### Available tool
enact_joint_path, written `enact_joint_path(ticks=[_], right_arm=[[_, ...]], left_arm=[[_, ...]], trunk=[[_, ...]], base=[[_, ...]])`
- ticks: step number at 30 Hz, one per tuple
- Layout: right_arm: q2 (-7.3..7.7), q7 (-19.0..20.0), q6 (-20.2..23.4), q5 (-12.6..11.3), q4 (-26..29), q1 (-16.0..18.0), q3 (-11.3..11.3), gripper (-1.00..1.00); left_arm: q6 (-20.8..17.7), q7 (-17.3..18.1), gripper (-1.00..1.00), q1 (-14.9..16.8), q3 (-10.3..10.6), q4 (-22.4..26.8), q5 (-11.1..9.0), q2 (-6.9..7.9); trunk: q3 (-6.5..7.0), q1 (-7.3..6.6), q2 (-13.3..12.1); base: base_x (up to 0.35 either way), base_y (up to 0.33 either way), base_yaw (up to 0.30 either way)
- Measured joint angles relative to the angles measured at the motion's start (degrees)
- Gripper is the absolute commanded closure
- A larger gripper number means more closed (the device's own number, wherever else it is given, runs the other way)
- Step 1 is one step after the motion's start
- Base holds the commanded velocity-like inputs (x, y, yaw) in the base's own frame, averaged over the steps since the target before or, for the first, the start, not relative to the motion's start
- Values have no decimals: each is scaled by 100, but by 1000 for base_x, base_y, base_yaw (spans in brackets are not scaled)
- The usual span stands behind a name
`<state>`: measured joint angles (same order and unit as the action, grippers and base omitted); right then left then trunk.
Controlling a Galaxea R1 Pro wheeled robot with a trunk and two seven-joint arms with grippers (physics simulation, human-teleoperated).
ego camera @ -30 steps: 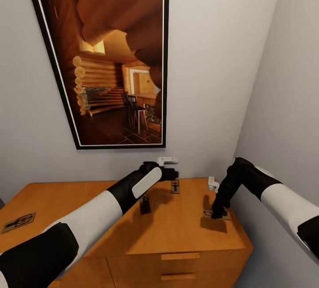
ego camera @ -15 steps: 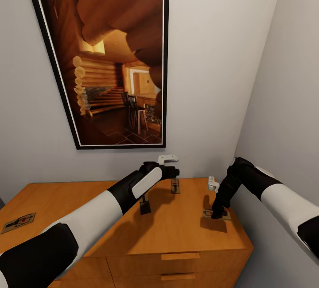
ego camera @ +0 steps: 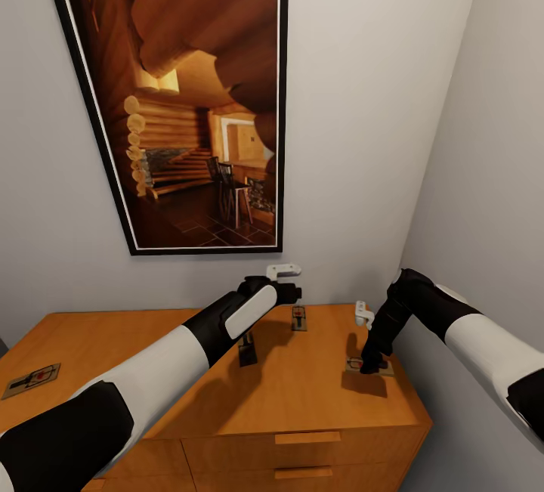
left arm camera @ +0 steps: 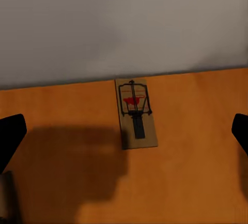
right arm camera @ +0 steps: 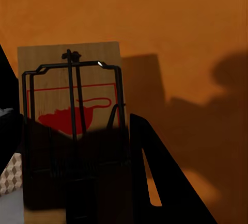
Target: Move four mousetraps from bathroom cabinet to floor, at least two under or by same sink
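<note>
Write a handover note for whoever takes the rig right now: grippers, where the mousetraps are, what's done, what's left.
Left gripper: open, empty, above the mousetrap by the back wall.
Right gripper: down on the mousetrap near the right edge; grasp unclear.
Another mousetrap lies on the cabinet top's far left. A dark upright piece beside the left forearm may be the fourth.
Done: nothing on the floor yet.
Left: move all four to the bathroom floor, two by the sink.

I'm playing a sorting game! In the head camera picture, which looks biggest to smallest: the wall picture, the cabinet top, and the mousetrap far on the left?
1. Wall picture
2. Cabinet top
3. Left mousetrap, by far the smallest
</note>
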<state>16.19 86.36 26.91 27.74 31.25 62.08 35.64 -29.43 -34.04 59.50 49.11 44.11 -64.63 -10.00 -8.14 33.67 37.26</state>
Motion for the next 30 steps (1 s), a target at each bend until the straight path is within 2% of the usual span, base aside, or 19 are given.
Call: enact_joint_path(ticks=[12,20,30], right_arm=[[-3,0,-1,-1,0,0,0,100],[-2,0,-2,0,0,0,0,100],[-7,-8,-1,0,0,0,4,100]], left_arm=[[0,-4,-100,0,15,5,14,0],[8,-14,-100,0,328,2,13,0],[-35,-53,-100,20,352,-240,60,0]], trunk=[[0,0,0],[0,0,0],[0,0,0]], base=[[65,-62,0],[1,-1,0],[0,0,0]])
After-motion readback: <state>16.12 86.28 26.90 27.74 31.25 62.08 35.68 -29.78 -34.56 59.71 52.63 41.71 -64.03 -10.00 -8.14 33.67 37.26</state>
